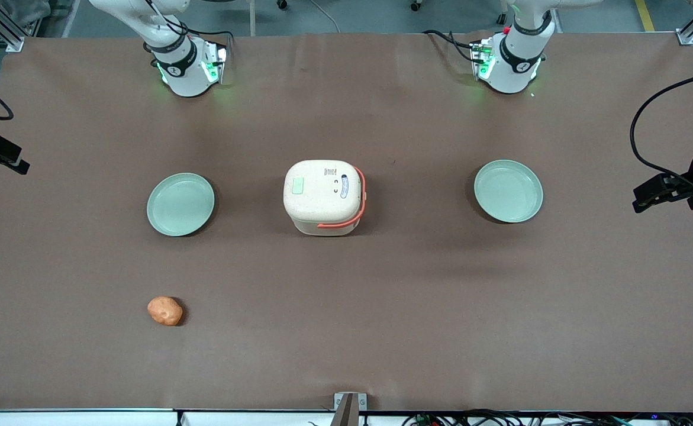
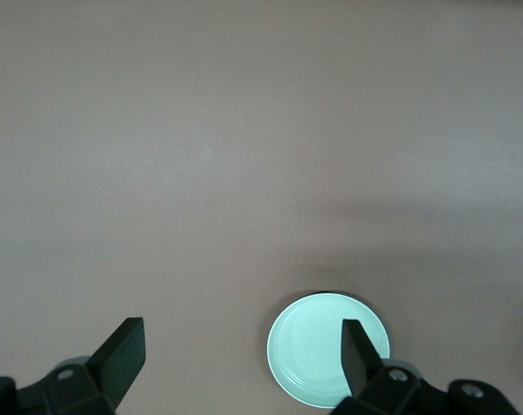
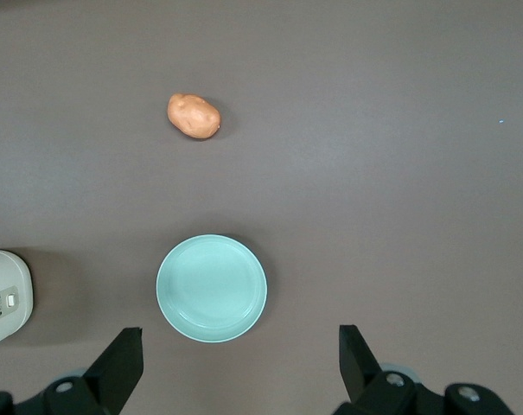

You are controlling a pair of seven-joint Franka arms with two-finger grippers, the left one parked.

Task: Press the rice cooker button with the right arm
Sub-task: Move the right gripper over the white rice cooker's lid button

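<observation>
One orange potato point(image 1: 165, 311) sits closest to the front camera, nearer than the rice cooker point(image 1: 323, 197) and toward the working arm's end of the table point(image 1: 382, 319).

The rice cooker is mid-table, lid closed: cream speckled rounded cube, pale green square patch on the lid, small dark markings and an oval label beside it, orange-red handle band around one edge.

Two pale green plates, both bare, roughly level with the cooker and well apart from it: one plate point(image 1: 180, 203) toward the working arm's end, a second plate point(image 1: 508, 190) toward the parked arm's end.

The gripper point(image 3: 241, 367) hangs high over the first plate, clear of the cooker, fingers spread wide, holding nothing.

The table has a plain brown matte cover, aluminium frame posts at the corners, cables along the near edge, and grey floor farther off.
</observation>
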